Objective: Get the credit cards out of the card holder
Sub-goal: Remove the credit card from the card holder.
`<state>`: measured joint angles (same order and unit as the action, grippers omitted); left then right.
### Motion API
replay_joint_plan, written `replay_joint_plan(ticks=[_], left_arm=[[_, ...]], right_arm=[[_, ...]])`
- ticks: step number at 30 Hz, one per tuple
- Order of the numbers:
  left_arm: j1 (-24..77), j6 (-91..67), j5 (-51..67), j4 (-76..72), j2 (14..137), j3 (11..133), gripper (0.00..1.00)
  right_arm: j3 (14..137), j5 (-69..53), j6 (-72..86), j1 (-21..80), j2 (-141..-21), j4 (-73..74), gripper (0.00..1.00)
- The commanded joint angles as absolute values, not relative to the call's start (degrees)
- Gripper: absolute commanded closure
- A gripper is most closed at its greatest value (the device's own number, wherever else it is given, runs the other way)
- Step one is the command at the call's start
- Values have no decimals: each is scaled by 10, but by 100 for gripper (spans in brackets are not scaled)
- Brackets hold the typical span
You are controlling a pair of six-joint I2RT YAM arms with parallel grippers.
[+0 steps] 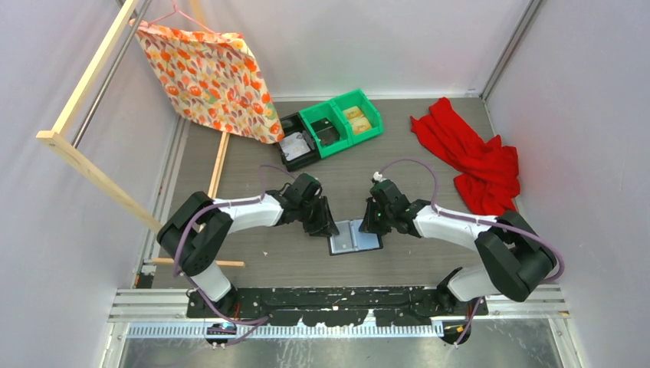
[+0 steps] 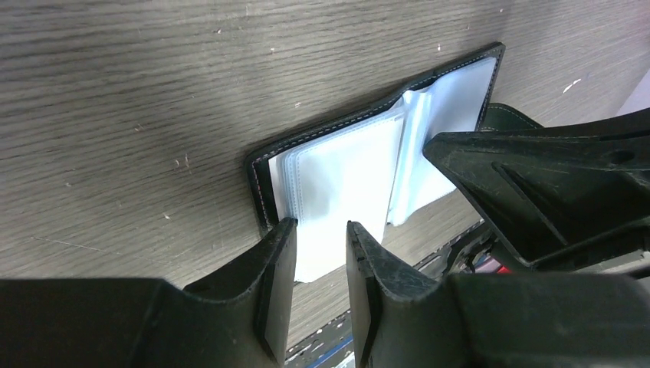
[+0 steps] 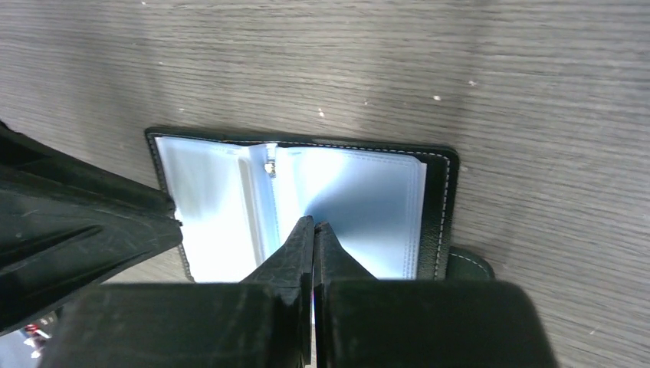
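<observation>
The black card holder (image 1: 354, 236) lies open and flat on the table between my two grippers, its glossy pale sleeves (image 3: 368, 199) facing up and its snap tab (image 3: 467, 264) at the right edge. My left gripper (image 2: 320, 228) is open, its fingertips (image 2: 280, 234) at the holder's left half (image 2: 345, 165). A pale sheet (image 2: 318, 261) juts past the holder's edge between them; I cannot tell whether it is a card or a sleeve. My right gripper (image 3: 314, 225) is shut, its tips over the right half near the fold, nothing visible between them. The credit cards are otherwise hidden.
Green bins (image 1: 343, 123) and a black bin (image 1: 299, 142) stand at the back centre. A red cloth (image 1: 471, 153) lies at the back right. A patterned orange cloth (image 1: 211, 77) hangs on a wooden rack (image 1: 92, 153) at the left.
</observation>
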<state>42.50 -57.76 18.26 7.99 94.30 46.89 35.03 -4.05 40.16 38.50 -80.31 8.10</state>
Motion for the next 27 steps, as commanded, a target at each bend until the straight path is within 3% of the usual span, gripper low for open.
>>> replay_joint_plan(ticks=[1, 11, 27], left_arm=[[422, -560, 175, 88, 951, 497, 68], [439, -557, 211, 73, 989, 535, 69], [445, -548, 244, 62, 947, 563, 69]], right_arm=[[359, -7, 382, 386, -818, 99, 99], [343, -17, 393, 386, -845, 78, 99], [337, -14, 397, 386, -834, 82, 99]])
